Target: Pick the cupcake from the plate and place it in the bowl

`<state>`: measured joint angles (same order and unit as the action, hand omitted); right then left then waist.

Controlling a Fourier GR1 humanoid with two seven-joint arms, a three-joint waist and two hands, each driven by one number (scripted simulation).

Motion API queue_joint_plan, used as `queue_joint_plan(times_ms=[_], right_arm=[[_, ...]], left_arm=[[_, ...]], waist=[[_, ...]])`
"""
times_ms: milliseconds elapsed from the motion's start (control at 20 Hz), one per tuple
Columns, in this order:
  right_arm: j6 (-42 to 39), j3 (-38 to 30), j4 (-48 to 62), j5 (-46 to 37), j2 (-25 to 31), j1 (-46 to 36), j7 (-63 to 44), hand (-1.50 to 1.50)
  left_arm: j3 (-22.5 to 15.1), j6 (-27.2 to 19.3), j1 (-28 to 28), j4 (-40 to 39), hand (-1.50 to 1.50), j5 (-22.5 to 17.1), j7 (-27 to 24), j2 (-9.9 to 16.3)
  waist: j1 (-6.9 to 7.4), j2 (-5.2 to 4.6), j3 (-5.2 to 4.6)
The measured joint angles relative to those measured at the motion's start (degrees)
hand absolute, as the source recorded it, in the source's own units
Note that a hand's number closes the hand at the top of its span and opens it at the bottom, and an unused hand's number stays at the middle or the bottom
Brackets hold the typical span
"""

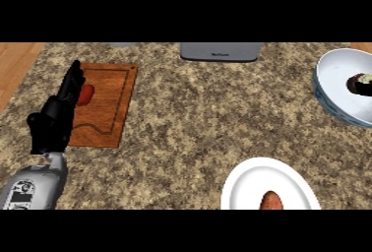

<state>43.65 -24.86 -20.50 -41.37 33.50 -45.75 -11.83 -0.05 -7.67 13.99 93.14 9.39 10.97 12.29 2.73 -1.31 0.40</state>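
Note:
A white plate lies at the lower right, and an orange-brown item rests on it at the view's bottom edge. The white bowl with a blue rim stands at the right edge. Inside it lies a dark round thing with a pale top, which looks like the cupcake and is cut off by the view's edge. My left hand rests at the left with its fingers straight and pointing up, open and holding nothing, far from both plate and bowl. My right hand does not show.
A wooden cutting board lies at the left, partly under my left hand, with a small red item on it. A grey appliance stands at the counter's back edge. Wooden floor shows at the far left.

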Motion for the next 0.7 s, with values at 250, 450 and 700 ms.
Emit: queue_joint_plan(times_ms=[250, 450, 700], right_arm=[[-3.2, -5.3, -0.1, 7.2, -0.4, 0.5, 11.5, -1.50], [-2.6, -9.4, -0.2, 12.0, -0.7, 0.9, 19.6, -1.50], [-5.0, -14.1, 0.2, 17.9, 0.8, 1.9, 26.6, -1.50]], left_arm=[[0.6, 0.5, 0.2, 0.0, 0.00, -0.4, 0.0, 0.4], [0.4, -0.1, 1.3, -1.4, 0.00, 0.3, -0.1, -0.2], [0.9, 0.2, 0.3, -0.7, 0.00, 0.2, 0.3, -0.2]], waist=[[0.13, -0.05, 0.03], [-0.20, -0.03, -0.01], [-0.83, 0.44, -0.15]])
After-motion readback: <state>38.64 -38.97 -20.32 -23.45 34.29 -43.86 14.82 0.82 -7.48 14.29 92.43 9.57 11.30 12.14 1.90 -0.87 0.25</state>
